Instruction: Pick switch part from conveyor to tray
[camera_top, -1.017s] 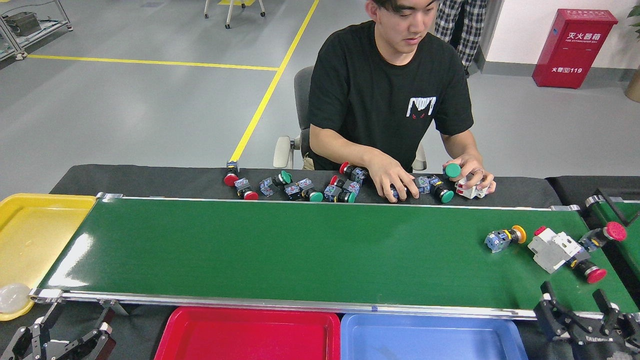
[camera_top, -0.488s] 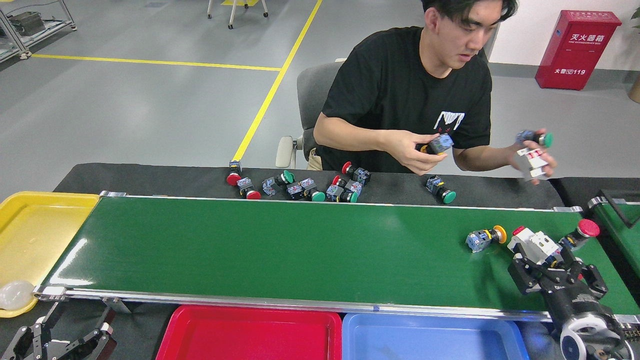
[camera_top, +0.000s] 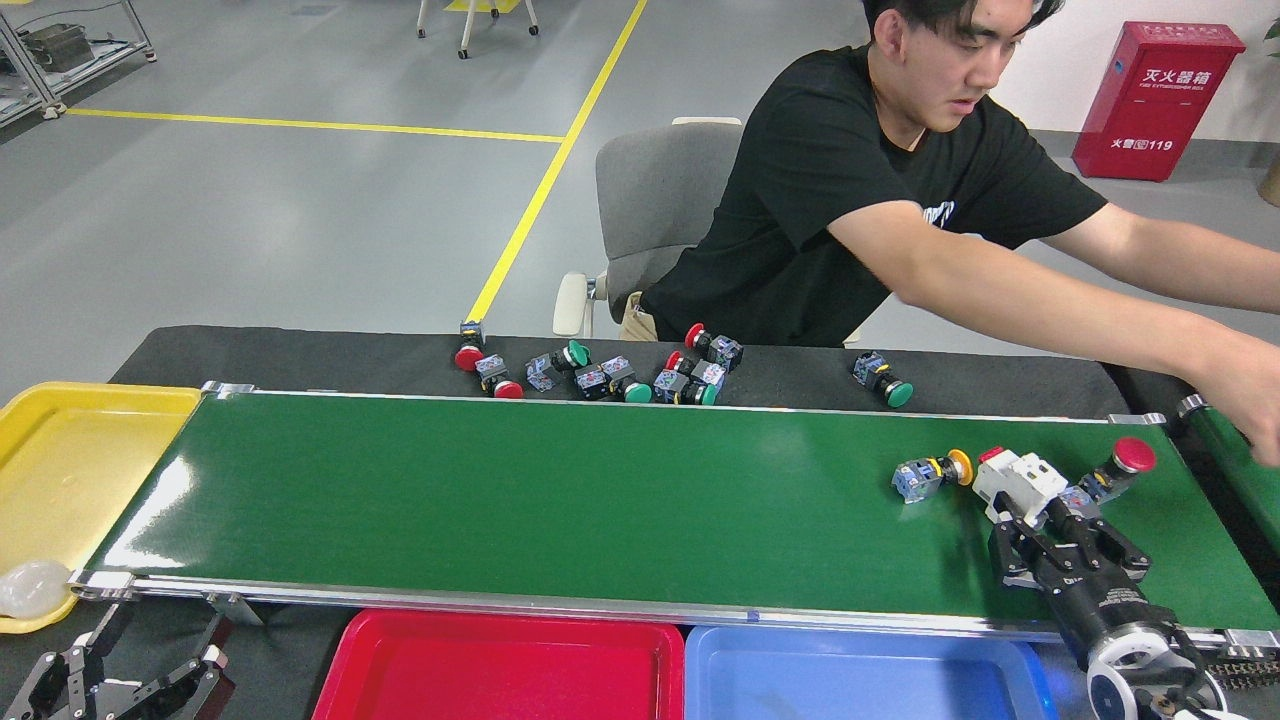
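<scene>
Switch (camera_top: 1020, 480) lay on conveyor (camera_top: 560, 490), just ahead of right claw (camera_top: 1062, 530); fingers spread apart. Left claw (camera_top: 120, 675) spread, below belt.

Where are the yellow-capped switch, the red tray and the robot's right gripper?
yellow-capped switch (camera_top: 930, 473): head view, on its blue-grey body.
red tray (camera_top: 340, 665): head view, on its left rim.
right gripper (camera_top: 1068, 525): head view, midway between its jaws.
</scene>
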